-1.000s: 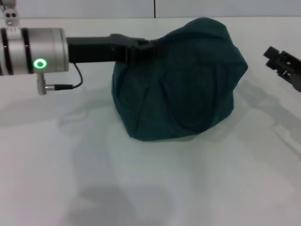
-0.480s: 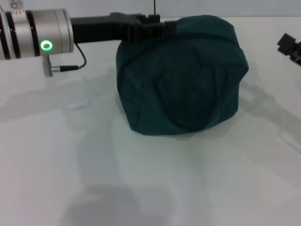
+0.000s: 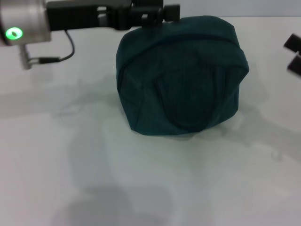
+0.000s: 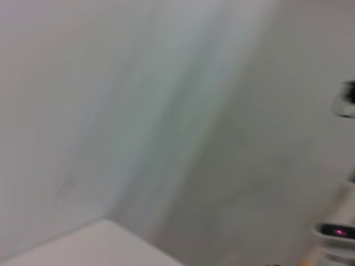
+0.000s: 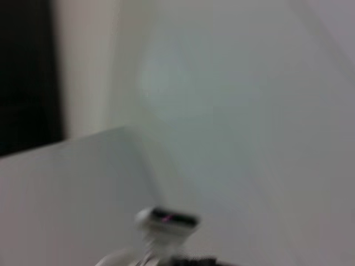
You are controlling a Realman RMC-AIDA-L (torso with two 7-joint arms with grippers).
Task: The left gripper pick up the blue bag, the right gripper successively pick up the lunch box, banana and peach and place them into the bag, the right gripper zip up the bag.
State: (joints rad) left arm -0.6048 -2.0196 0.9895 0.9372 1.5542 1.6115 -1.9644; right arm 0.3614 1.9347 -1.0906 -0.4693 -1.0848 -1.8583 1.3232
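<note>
Blue bag [image 3: 181,77] and left gripper [image 3: 157,13] show only overhead.

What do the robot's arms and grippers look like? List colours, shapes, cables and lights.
In the head view the left arm ends in a silver cylindrical wrist with a glowing green ring light and a thin black cable looping from a small metal plug. Its left gripper is black and blocky. Only black, angular pieces of the right gripper show at the picture's edge.

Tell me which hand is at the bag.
The left hand, at the top edge of the blue bag. The right hand sits apart at the table's right side.
</note>
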